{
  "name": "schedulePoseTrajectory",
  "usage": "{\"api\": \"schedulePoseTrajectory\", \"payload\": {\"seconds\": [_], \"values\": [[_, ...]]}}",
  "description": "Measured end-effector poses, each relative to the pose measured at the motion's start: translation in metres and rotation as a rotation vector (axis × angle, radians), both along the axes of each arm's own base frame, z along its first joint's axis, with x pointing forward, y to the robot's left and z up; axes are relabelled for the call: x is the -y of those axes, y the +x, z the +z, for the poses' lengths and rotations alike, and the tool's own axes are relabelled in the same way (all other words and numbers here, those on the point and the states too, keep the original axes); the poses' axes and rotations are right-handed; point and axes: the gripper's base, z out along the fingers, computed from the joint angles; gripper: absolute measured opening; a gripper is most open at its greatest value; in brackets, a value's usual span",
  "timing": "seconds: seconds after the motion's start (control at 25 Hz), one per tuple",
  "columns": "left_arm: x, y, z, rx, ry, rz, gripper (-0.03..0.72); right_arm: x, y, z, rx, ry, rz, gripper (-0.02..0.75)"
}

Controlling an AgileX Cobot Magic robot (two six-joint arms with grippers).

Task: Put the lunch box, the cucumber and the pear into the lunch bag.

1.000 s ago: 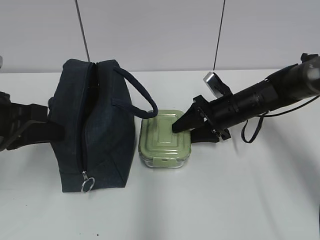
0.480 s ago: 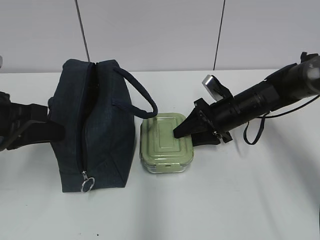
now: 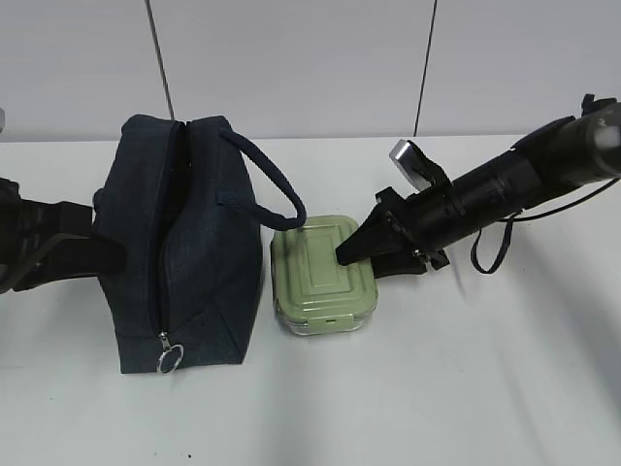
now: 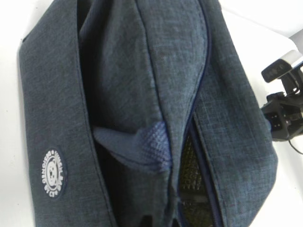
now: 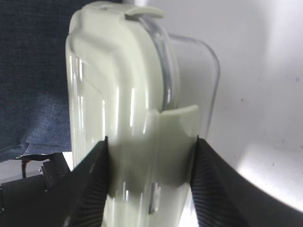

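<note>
Exterior: right pincer [image 3: 351, 252] clamped on lunch box [image 3: 320, 277], which has twisted and slid slightly since 1 s ago, centre frame beside lunch bag [image 3: 184, 243] on worktop [image 3: 466, 388]; lift not started

Left wrist: bag unzipped, left pincer state unclear

Right wrist: fingers [image 5: 90, 184] squeeze the box

One lunch bag [image 3: 184, 248] is shown at left of centre, one lunch box [image 3: 320, 272] at centre. Two grippers are counted: one at far left [image 3: 102, 254], one right of centre [image 3: 354, 248].
</note>
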Motion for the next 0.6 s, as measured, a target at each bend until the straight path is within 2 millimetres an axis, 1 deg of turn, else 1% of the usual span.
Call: {"api": "schedulePoseTrajectory", "payload": {"seconds": [0.2,0.32,0.6], "values": [[0.000,0.000,0.000,0.000,0.000,0.000,-0.014,0.001,0.012,0.013,0.060,-0.006,-0.001,0.377],[0.000,0.000,0.000,0.000,0.000,0.000,-0.014,0.006,0.019,0.020,0.077,-0.005,-0.020,0.377],[0.000,0.000,0.000,0.000,0.000,0.000,-0.015,0.031,0.037,0.035,0.113,-0.004,-0.091,0.377]]}}
